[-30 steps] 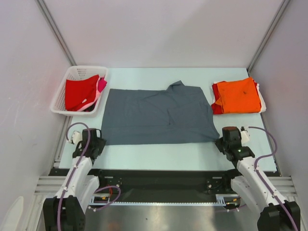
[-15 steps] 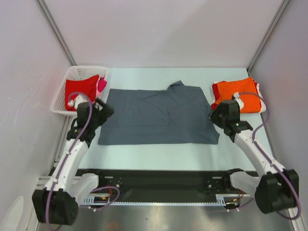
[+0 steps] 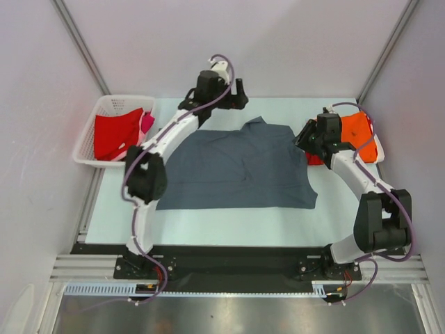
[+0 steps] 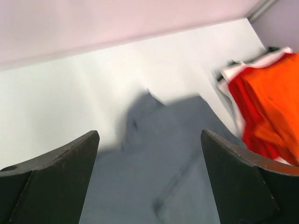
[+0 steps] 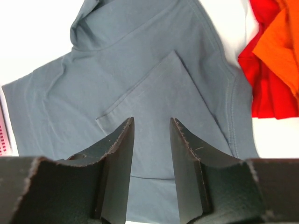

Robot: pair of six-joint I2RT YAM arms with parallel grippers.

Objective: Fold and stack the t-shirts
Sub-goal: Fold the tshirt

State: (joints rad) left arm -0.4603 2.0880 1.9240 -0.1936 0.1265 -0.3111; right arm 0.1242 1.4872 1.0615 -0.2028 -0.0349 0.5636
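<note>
A dark slate-grey t-shirt point(image 3: 236, 167) lies spread flat mid-table, with one fold across its right half. My left gripper point(image 3: 245, 94) hovers over the far edge of the table beyond the collar. Its jaws stand wide open and empty in the left wrist view point(image 4: 149, 135), where the grey shirt point(image 4: 159, 163) is blurred below. My right gripper point(image 3: 302, 138) hangs over the shirt's right sleeve. It is open with nothing between its fingers point(image 5: 150, 122), above the grey cloth point(image 5: 140, 70). An orange t-shirt point(image 3: 358, 132) tops a folded stack at the right, with red point(image 5: 266, 93) under it.
A white lattice basket point(image 3: 125, 98) at the back left holds a red shirt point(image 3: 115, 132) and a pink one point(image 3: 147, 123). Grey walls close in the back and both sides. The folded stack point(image 4: 275, 107) sits close to the right gripper.
Both arms swung from the shirt's near corners to the far side of the table. Both grippers opened. The shirt's near-left corner now lies a little further left.
</note>
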